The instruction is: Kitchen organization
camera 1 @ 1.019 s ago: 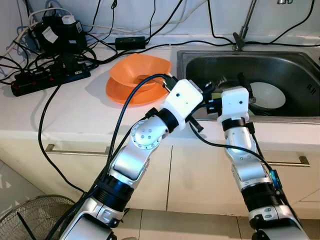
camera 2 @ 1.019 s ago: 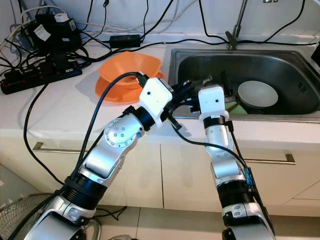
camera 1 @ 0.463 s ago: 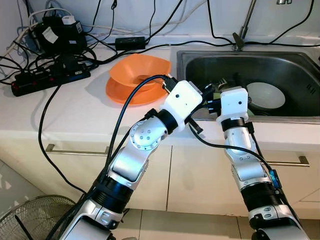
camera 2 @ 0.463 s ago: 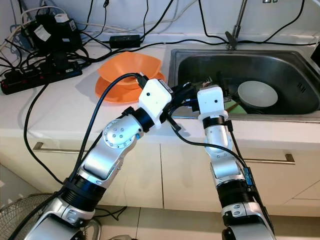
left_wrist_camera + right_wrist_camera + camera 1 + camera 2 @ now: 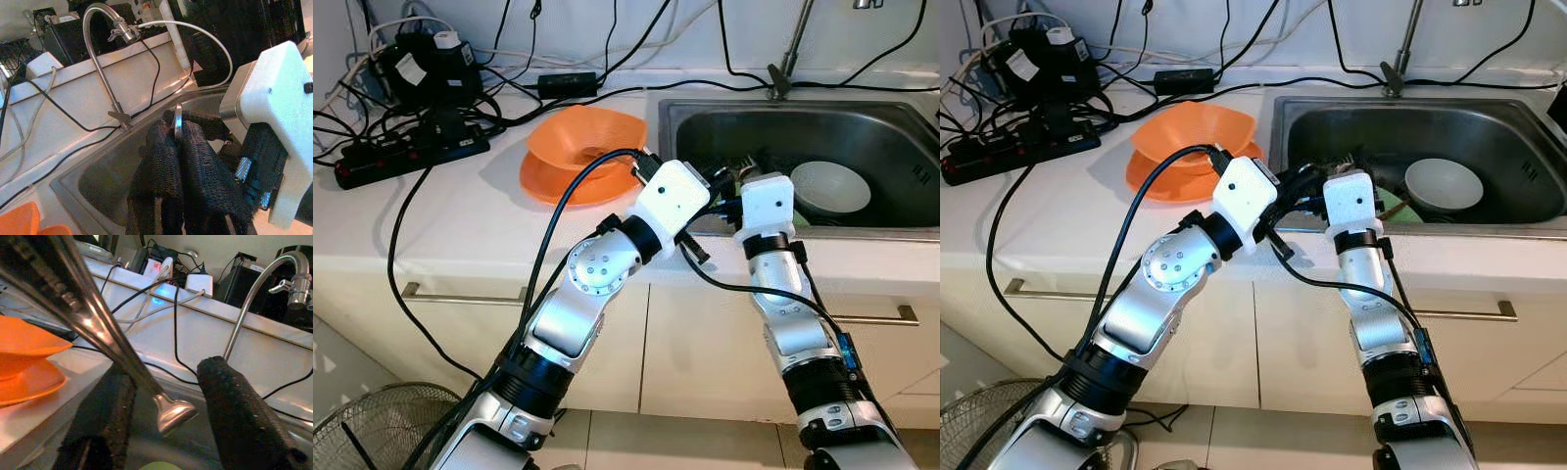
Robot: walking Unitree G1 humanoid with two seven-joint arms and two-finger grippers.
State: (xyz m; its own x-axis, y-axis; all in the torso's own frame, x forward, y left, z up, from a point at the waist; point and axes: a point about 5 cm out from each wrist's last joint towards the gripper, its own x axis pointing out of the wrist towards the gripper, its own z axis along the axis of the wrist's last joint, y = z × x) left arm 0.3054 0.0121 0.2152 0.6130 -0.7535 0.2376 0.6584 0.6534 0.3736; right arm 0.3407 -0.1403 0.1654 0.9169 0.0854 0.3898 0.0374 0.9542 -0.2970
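The steel sink (image 5: 891,147) is sitting in the white counter (image 5: 460,211), and everything here is placed against it. A white bowl (image 5: 829,186) is lying inside the sink, toward its right half, with something green just showing at the basin floor near the front wall. Just left of the sink, an orange bowl (image 5: 587,137) is resting in an orange plate (image 5: 548,181) on the counter. Farther left of the sink, a black power strip (image 5: 411,157) is lying among tangled cables. The faucet (image 5: 785,59) is rising from the sink's back rim.

Both arms are meeting over the sink's front left corner. The left gripper (image 5: 176,142) is pinching a metal utensil (image 5: 177,122), its fingers pressed together on the thin handle. The right gripper (image 5: 166,431) is standing spread apart, with the utensil's rounded end hanging between its fingers (image 5: 234,416) and touching neither.
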